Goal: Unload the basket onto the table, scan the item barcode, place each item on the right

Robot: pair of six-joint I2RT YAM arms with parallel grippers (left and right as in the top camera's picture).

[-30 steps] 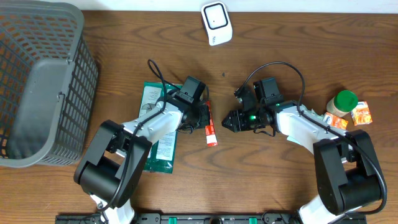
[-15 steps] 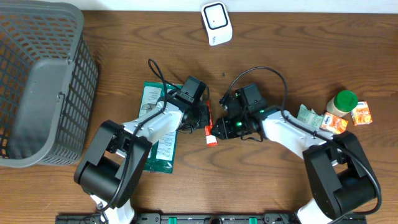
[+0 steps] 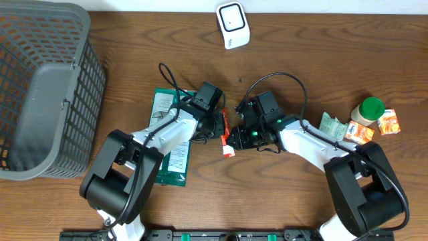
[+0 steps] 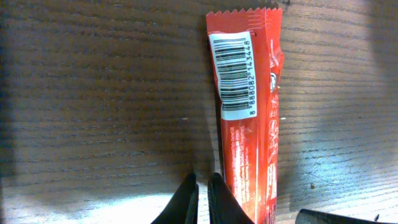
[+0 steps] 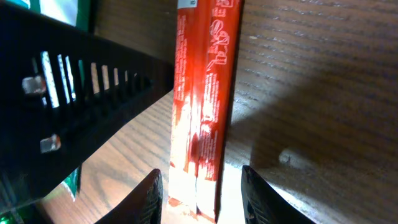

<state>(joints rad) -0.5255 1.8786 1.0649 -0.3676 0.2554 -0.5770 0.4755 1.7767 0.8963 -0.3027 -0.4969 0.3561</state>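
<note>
- Left arm pose: I reach in from the lower left, forearm lying over the green packet point(image 3: 160, 107), with the left claw point(image 3: 221, 127) at the middle of the table point(image 3: 134, 47).
- Left claw state: clenched, fingertips pressed together point(image 4: 202, 194). The red wrapper point(image 4: 249, 137) lies right against the fingers. From this angle I cannot tell whether its edge is pinched or only touched.
- Right arm pose: I reach in from the lower right, wrist turned toward the left claw, with the right claw point(image 3: 234, 138) at the wrapper's lower end.
- Right claw state: partly closed. My two fingers straddle the wrapper's end point(image 5: 202, 194), and a gap shows on the right-hand side.
- Task item location: the red wrapper point(image 3: 226, 137) lies flat on the wood between my two claws, running roughly away from me. It is well apart from the white scanner point(image 3: 233, 24) at the far edge.
- Label: a white barcode point(image 4: 233, 78) faces up near the wrapper's serrated end. Its digit row begins 8 888082.
- Other print: small white text runs along the red wrapper point(image 5: 205, 93), too fine to read.
- Surroundings: a grey basket point(image 3: 40, 87) stands at far left. A green-lidded jar point(image 3: 368, 110) and small packets point(image 3: 361, 130) sit at right.
</note>
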